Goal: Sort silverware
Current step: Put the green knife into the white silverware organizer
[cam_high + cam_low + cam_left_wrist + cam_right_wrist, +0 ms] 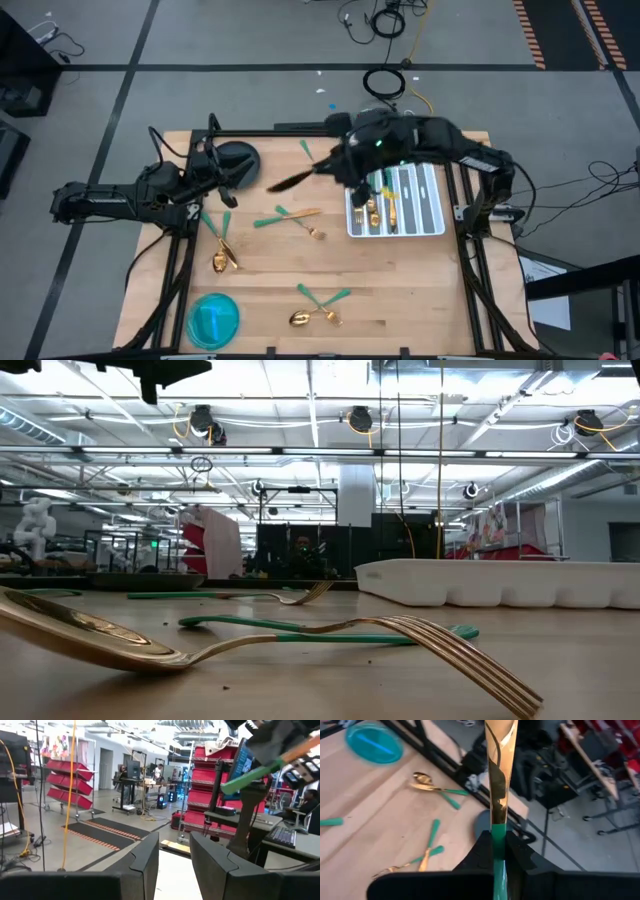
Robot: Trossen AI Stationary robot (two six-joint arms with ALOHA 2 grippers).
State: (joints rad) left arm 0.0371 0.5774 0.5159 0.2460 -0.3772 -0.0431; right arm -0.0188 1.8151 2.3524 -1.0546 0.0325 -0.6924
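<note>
Our right gripper is clamped on a gold knife by its green handle, left of the white tray. Our left gripper, fingers apart and empty, waits by the dark plate.

From the left arm's wrist we look past the left tool, whose two dark fingers stand apart with a pale gap between them and hold nothing. At one corner we see the other arm's tool gripping a green-handled piece of silverware, its gold blade slanting out toward us. Beyond lies a workshop: red shelving racks, a grey floor with striped mats, a yellow cable, and people at distant workstations.
</note>
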